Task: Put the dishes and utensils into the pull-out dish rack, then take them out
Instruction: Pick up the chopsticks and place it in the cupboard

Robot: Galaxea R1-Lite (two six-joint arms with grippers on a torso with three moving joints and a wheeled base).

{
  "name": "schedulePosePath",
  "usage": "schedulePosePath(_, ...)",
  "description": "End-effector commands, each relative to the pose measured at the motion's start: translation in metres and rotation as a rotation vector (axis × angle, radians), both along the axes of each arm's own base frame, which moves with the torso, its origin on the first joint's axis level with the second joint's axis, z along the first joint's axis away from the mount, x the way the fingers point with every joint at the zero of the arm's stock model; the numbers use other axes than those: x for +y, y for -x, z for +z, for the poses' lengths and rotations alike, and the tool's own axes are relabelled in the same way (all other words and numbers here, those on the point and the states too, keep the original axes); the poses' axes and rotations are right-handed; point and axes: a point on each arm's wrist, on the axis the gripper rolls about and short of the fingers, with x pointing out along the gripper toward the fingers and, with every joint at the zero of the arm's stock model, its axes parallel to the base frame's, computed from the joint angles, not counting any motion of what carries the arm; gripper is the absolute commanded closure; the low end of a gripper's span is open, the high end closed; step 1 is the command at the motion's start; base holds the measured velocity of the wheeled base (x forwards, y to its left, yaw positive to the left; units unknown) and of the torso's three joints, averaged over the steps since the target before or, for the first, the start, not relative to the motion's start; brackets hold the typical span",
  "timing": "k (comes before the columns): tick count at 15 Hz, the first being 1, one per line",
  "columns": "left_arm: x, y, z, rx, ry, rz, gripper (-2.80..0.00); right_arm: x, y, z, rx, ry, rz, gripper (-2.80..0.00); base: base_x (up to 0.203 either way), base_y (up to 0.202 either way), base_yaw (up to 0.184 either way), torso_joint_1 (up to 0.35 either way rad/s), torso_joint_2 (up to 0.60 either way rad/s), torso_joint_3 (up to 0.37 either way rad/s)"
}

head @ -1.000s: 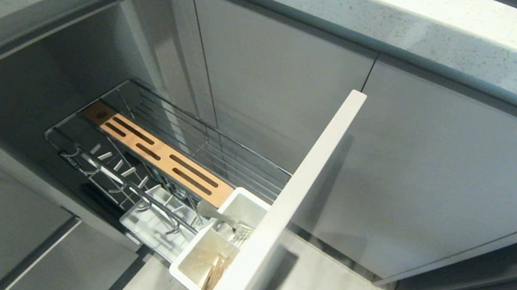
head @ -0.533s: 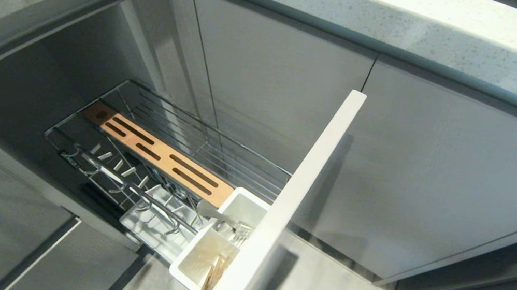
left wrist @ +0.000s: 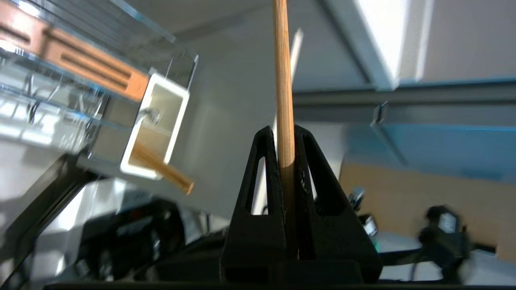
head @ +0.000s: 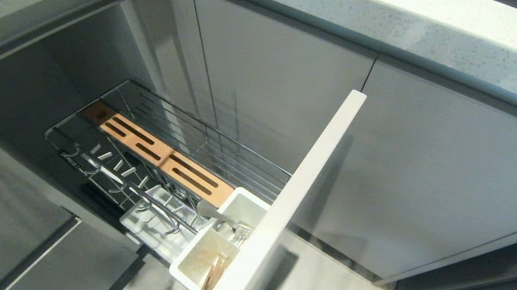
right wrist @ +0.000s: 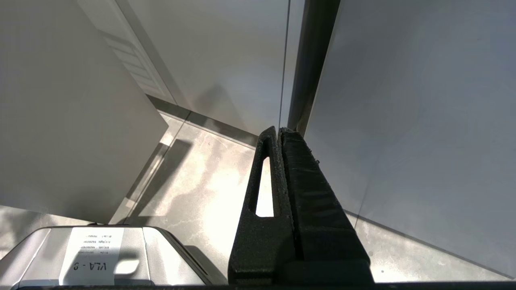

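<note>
My left gripper (left wrist: pixel 285 161) pinches one thin light-wood chopstick (left wrist: pixel 282 80) near its end, beside the white plastic caddy (left wrist: pixel 155 125); light, stiff, slippery, likely to pivot.

The pull-out dish rack (head: pixel 193 155) stands drawn out from the cabinet, a slotted wooden strip (head: pixel 157 154) running along its wire basket. Its white caddy (head: pixel 216 243), just behind the pale front panel (head: pixel 291 198), holds several chopsticks (head: pixel 206 283) leaning out over the rim and a metal spoon (head: pixel 218 214).
</note>
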Motion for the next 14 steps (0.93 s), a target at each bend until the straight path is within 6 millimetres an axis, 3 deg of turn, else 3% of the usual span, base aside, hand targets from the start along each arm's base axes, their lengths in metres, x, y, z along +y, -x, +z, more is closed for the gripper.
schedulePosePath(1, -0.012, -0.021, -0.01, 0.086, -0.07, -0.048, 0.0, 0.0, 0.0, 0.0, 0.002, 0.0, 0.001, 0.0, 0.0, 0.0, 0.0, 0.0, 0.0, 0.0)
schedulePosePath(5, -0.026, -0.029, -0.025, 0.168, -0.209, -0.169, 0.0, 0.0, 0.0, 0.0, 0.002, 0.0, 0.001, 0.0, 0.0, 0.0, 0.0, 0.0, 0.0, 0.0)
schedulePosePath(9, -0.025, -0.028, -0.043, 0.212, -0.435, -0.265, 0.0, 0.0, 0.0, 0.0, 0.002, 0.0, 0.001, 0.0, 0.0, 0.0, 0.0, 0.0, 0.0, 0.0)
schedulePosePath(14, -0.033, -0.048, -0.066, 0.292, -0.707, -0.388, 0.0, 0.0, 0.0, 0.0, 0.002, 0.0, 0.001, 0.0, 0.0, 0.0, 0.0, 0.0, 0.0, 0.0)
